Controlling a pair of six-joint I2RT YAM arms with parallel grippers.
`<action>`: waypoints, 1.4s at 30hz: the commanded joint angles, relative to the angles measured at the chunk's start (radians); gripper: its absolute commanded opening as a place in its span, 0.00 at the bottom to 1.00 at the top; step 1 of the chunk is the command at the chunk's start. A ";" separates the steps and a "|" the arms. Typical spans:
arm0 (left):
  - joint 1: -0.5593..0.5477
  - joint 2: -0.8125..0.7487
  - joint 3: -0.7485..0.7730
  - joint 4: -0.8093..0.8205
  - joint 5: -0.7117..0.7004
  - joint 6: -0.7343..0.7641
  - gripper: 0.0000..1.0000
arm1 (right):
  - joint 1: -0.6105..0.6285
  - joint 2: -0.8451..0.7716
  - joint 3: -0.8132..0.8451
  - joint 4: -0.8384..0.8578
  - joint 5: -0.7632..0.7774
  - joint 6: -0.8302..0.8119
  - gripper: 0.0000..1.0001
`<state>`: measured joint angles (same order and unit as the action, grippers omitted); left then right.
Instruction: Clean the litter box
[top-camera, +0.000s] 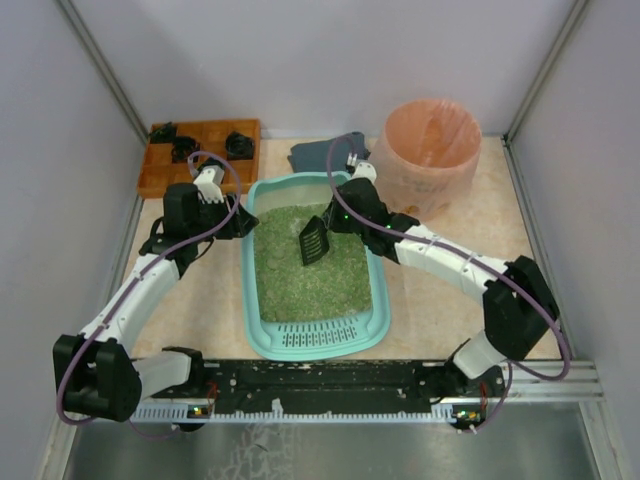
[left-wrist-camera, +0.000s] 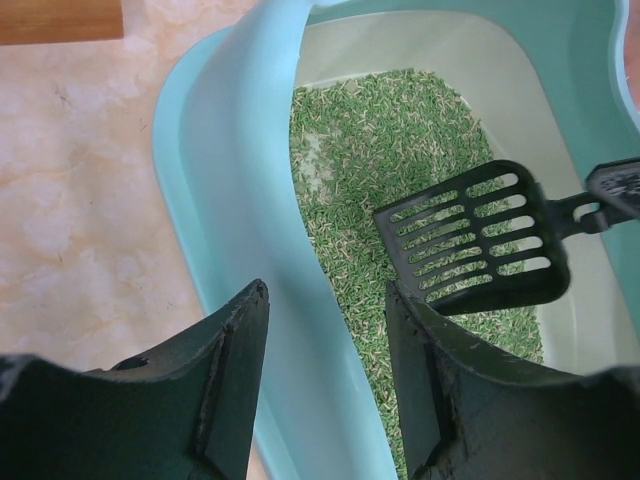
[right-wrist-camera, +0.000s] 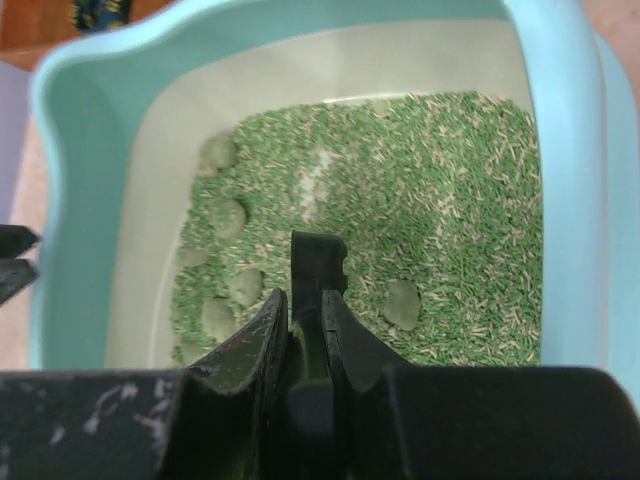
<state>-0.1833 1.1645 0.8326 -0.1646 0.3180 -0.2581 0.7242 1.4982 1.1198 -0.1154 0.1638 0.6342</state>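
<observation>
The light teal litter box (top-camera: 320, 340) lies mid-table with green litter, its grille at the near end. My right gripper (top-camera: 340, 214) is over its far end, shut on the handle of a black slotted scoop (top-camera: 314, 241) whose head hangs over the litter. In the right wrist view the gripper (right-wrist-camera: 305, 298) clamps the scoop handle (right-wrist-camera: 318, 258) above several grey-green clumps (right-wrist-camera: 402, 303). My left gripper (top-camera: 243, 218) is at the box's far left rim. In the left wrist view it (left-wrist-camera: 325, 290) is open, jaws straddling the box wall (left-wrist-camera: 260, 170), with the scoop (left-wrist-camera: 475, 240) to the right.
A round bin lined with a pink bag (top-camera: 428, 150) stands at the far right. A brown wooden tray with black pieces (top-camera: 200, 155) sits at the far left. A dark grey cloth (top-camera: 325, 152) lies behind the box. Enclosure walls stand on three sides.
</observation>
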 joint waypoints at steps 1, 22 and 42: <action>0.005 0.000 -0.005 0.010 -0.004 -0.002 0.56 | 0.049 0.057 0.034 0.006 0.158 0.011 0.00; 0.005 -0.007 -0.009 0.011 -0.006 0.006 0.56 | 0.174 0.319 -0.009 0.234 -0.051 0.276 0.00; 0.005 -0.004 -0.008 0.013 0.000 0.004 0.56 | 0.162 0.063 -0.290 0.653 0.016 0.267 0.00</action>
<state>-0.1833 1.1648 0.8322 -0.1646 0.3153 -0.2577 0.8639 1.6554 0.8509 0.4244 0.1944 0.9012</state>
